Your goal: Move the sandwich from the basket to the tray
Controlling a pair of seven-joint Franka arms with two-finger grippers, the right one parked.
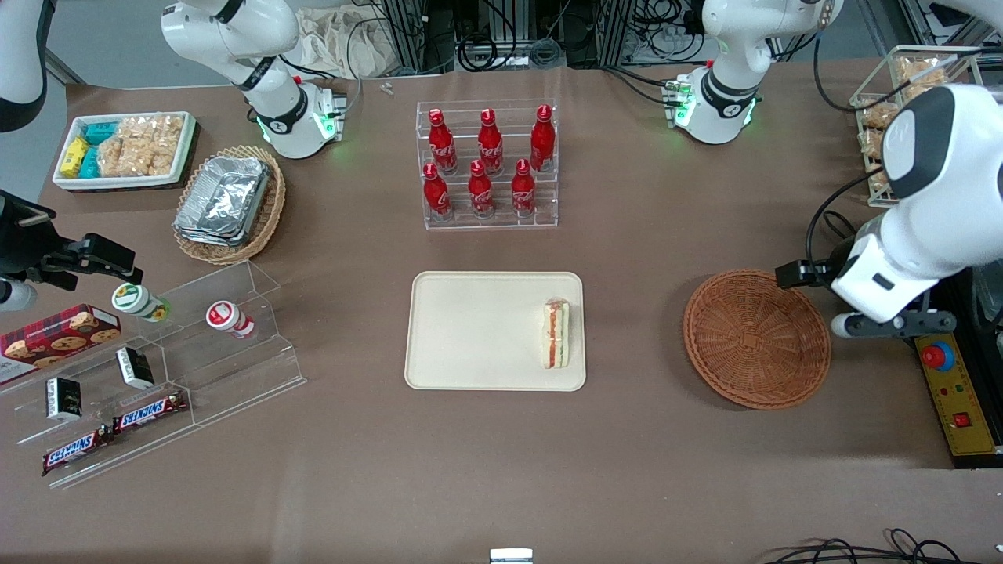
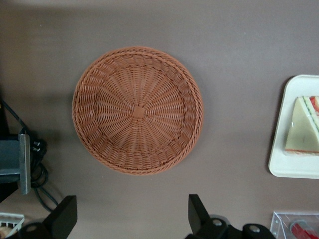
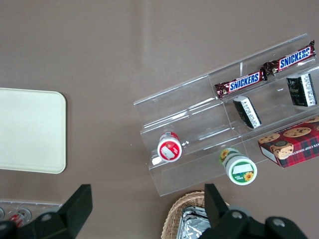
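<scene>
Tray (image 1: 470,329) lies mid-table with the sandwich (image 1: 556,335) already on it, standing on edge near the rim at the end nearest the working arm. The basket (image 1: 756,338) stands apart from the tray, toward that arm's end of the table, and holds nothing. The gripper (image 2: 130,204) hangs above the table just beside the basket, fingers spread wide and grasping nothing.

The delivery looks done, so what remains is probably a clean retreat. Keep the fingers apart, rise straight, and swing away from the tray so nothing nudges the sandwich or clips the basket rim.

The brown table covering is matte and flat, with faint creases. From the parked arm's end it carries a white bin of snacks (image 1: 125,149), a foil-filled wicker basket (image 1: 229,205), a clear stepped stand (image 1: 196,368) with chocolate bars, and a rack of red bottles (image 1: 488,164). Cables and metal framing crowd the table's edge farthest from the front camera.
</scene>
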